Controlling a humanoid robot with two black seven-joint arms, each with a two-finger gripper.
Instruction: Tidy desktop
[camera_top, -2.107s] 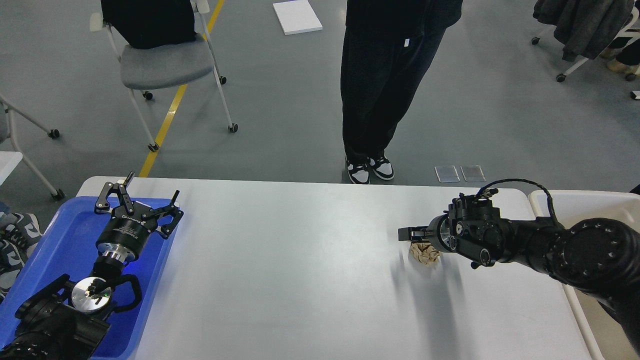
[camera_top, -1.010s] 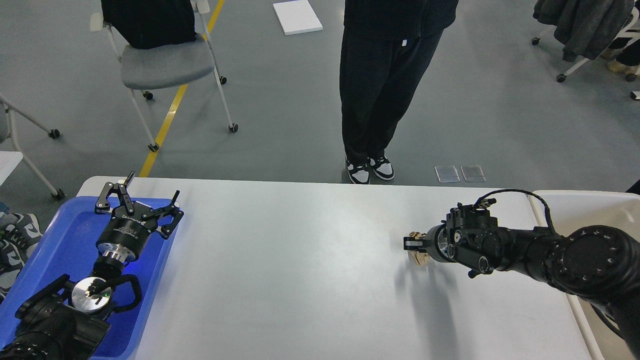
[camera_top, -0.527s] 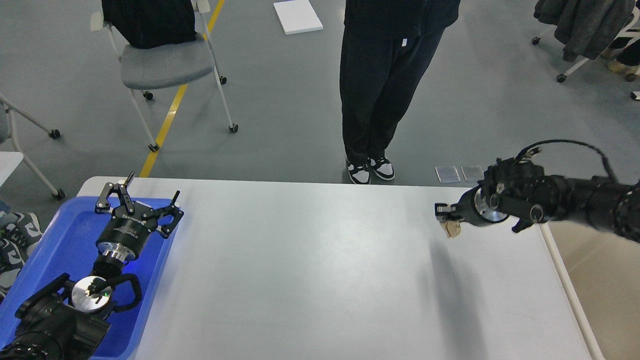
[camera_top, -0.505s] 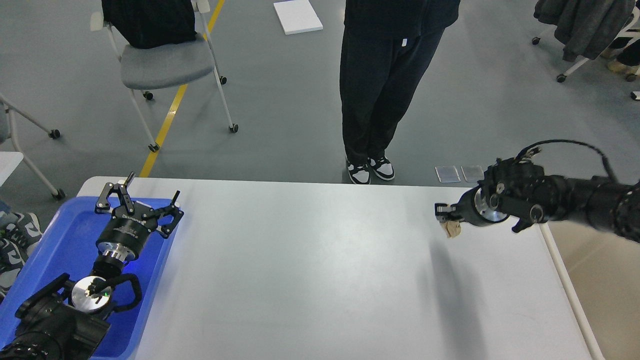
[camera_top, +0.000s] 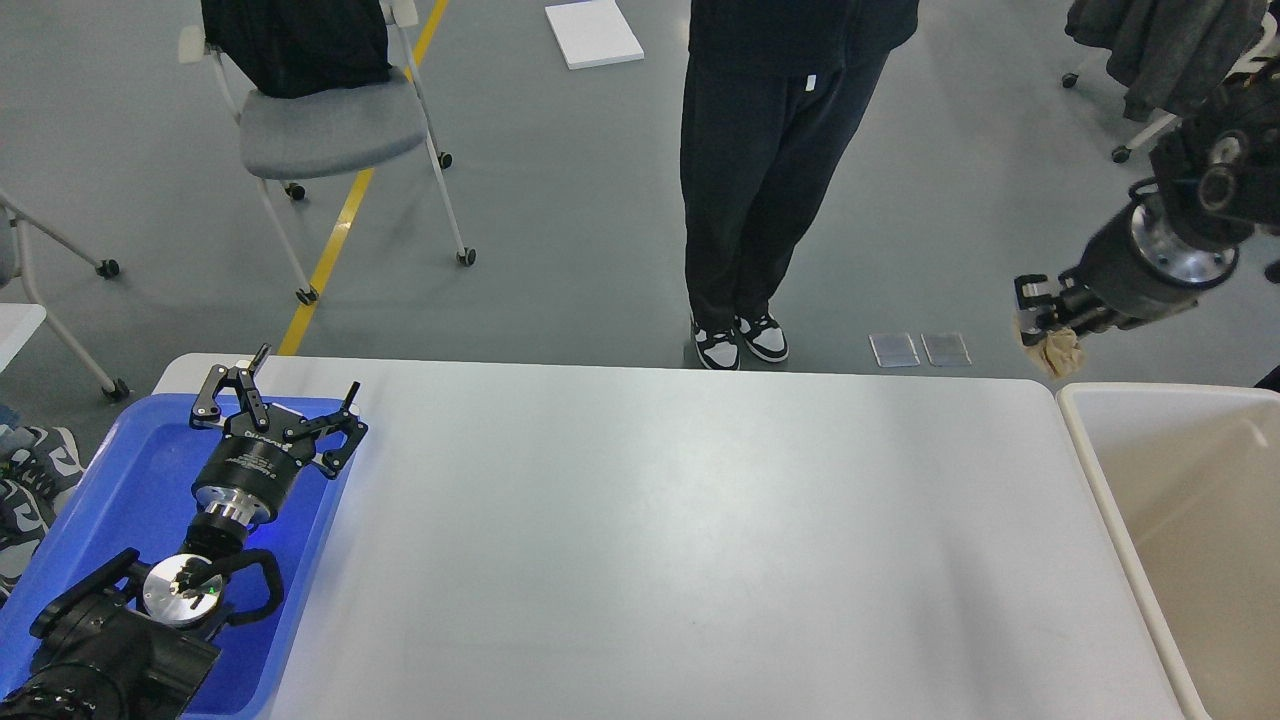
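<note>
The right gripper pinches a crumpled paper wad, held in the air past the bench's far right corner, near the bin's far rim. The left gripper hangs spread wide over the blue tray at the bench's left end.

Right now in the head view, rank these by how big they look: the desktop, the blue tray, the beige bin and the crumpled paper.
1. desktop, by far the widest.
2 and 3. blue tray and beige bin: both cut off by the frame edge, so unsure which is larger.
4. crumpled paper, a small wad pinched in the right gripper.
</note>
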